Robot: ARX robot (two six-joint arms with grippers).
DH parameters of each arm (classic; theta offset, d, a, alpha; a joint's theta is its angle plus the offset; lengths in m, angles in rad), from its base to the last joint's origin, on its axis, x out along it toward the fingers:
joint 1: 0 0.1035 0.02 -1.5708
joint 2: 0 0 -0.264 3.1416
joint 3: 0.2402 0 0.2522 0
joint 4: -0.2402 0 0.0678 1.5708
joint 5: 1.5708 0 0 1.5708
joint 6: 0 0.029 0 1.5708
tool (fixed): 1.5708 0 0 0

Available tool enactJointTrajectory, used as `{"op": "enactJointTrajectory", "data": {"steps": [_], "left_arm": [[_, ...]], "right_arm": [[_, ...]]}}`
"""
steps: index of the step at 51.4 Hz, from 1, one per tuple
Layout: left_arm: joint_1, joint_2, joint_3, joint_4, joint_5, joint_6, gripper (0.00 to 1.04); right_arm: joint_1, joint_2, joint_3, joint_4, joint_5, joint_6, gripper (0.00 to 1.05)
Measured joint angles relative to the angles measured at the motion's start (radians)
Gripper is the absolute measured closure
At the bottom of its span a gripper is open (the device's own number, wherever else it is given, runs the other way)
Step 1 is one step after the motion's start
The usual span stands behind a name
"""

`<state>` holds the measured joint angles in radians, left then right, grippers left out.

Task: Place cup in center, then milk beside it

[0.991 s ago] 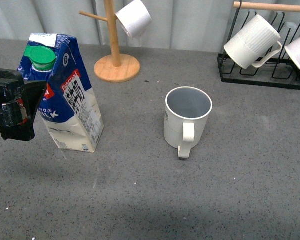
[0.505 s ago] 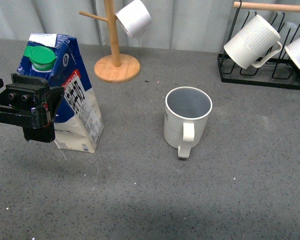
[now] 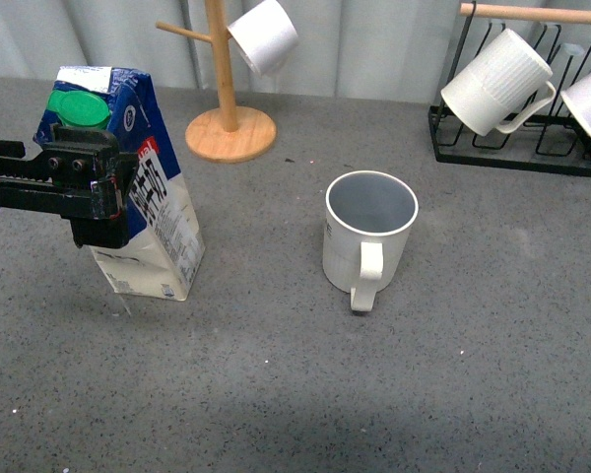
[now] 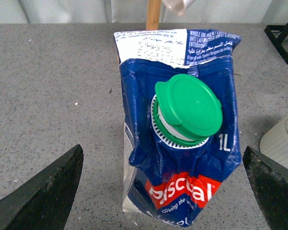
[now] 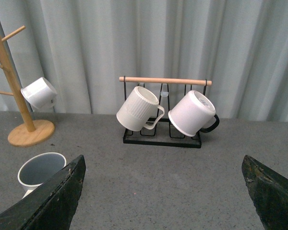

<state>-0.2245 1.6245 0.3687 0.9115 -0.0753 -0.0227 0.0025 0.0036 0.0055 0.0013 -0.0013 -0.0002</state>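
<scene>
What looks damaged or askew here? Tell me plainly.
The milk carton is crumpled: its blue gable top is creased and dented around the green cap. Nothing is spilled, and the mug on the counter stands upright.

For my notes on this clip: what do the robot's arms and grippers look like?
The left gripper is a matte black, boxy block with small round screw heads, scuffed edges and a red fleck. Its fingers are black, rough-textured wedges. The right gripper has matching black wedge fingers; its arm is out of view.
</scene>
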Motion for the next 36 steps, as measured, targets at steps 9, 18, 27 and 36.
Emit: {"op": "enactJointTrajectory", "data": {"steps": [9, 18, 27, 36], "left_arm": [[0.01, 0.029, 0.031, 0.005, -0.002, -0.008, 0.17], [0.009, 0.03, 0.04, 0.006, -0.002, -0.011, 0.56], [-0.005, 0.018, 0.04, 0.004, -0.011, -0.012, 0.77], [-0.056, 0.001, 0.055, -0.003, -0.034, -0.016, 0.88]], "right_arm": [[0.0, 0.0, 0.0, 0.0, 0.0, 0.0, 0.09], [0.0, 0.0, 0.0, 0.0, 0.0, 0.0, 0.09], [0.0, 0.0, 0.0, 0.0, 0.0, 0.0, 0.09], [0.0, 0.0, 0.0, 0.0, 0.0, 0.0, 0.09]]}}
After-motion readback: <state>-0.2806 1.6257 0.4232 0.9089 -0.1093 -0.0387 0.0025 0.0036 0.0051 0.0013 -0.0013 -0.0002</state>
